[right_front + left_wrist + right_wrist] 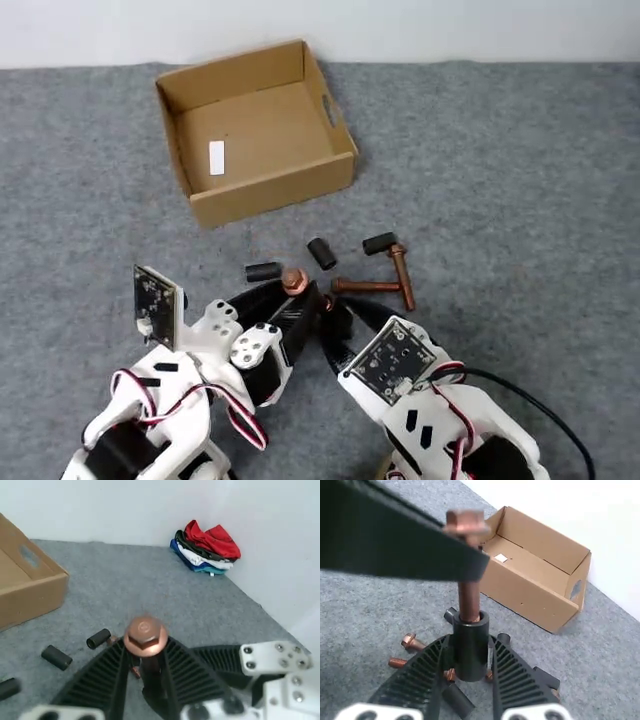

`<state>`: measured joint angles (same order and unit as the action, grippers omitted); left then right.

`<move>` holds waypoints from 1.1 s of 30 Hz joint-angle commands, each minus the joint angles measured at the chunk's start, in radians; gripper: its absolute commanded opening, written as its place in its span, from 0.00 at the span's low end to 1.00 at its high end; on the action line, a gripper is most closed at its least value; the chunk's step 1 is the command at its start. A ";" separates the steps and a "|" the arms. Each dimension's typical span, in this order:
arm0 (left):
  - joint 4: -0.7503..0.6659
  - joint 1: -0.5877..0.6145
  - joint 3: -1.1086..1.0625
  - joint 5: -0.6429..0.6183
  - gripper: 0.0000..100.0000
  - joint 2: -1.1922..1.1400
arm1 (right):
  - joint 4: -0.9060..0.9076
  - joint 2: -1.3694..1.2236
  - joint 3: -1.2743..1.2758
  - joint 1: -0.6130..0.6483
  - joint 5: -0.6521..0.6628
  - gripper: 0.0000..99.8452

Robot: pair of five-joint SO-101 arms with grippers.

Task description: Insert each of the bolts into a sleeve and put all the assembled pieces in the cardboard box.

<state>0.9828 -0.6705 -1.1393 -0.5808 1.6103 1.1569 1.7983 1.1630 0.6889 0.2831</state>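
Overhead, the left hand (285,305) and right hand (335,318) meet over the bench (520,200), near the cardboard box (275,190). Two loose bolts (365,286) and three spare sleeves (321,253) lie just beside them.

Left wrist: the left hand (146,655) is clamped on an upright bolt (145,634).

Right wrist: the right hand (470,652) is clamped on a sleeve (470,635), with the bolt's shank entering its top.

Bolt (468,595) seemingly in sleeve (470,650), box (530,600) behind.

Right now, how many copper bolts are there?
5 bolts: one held in the left fingers, its tip in the right fingers' sleeve; two lying in an L on the carpet; two more under the hands. Arms could hide more.
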 commanded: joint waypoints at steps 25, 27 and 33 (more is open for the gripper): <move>0.233 0.138 0.154 0.144 0.28 -0.008 | -0.030 0.002 -0.003 -0.108 -0.078 0.01; 0.264 0.184 0.185 0.149 0.27 -0.002 | -0.027 -0.016 -0.009 -0.160 -0.104 0.01; 0.319 0.402 0.134 0.259 0.08 -0.002 | -0.048 -0.208 -0.121 -0.248 -0.236 0.01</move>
<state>1.2973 -0.3759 -0.9920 -0.3659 1.6118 1.1569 1.6832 1.1615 0.4772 0.1051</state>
